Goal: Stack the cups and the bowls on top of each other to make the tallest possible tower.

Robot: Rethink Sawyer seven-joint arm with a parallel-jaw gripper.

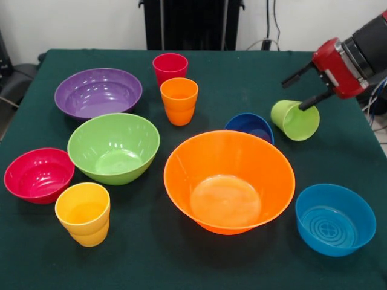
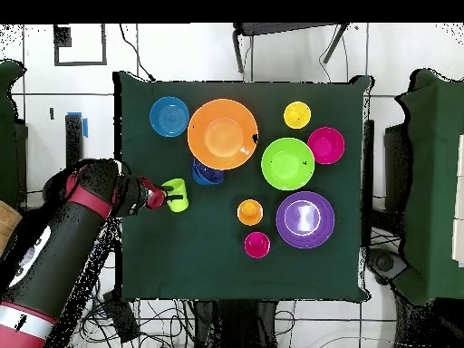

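My gripper is at the table's right side, open. Its lower finger touches the rim of the light green cup, which lies tilted on its side. The big orange bowl stands upright and empty in the middle, with the dark blue bowl just behind it. The red cup, orange cup and yellow cup stand upright and apart. No tower shows; nothing is stacked.
The purple bowl, lime green bowl and red bowl fill the left half of the green cloth. The light blue bowl sits at the front right. Chairs stand beyond the table's edges in the overhead view.
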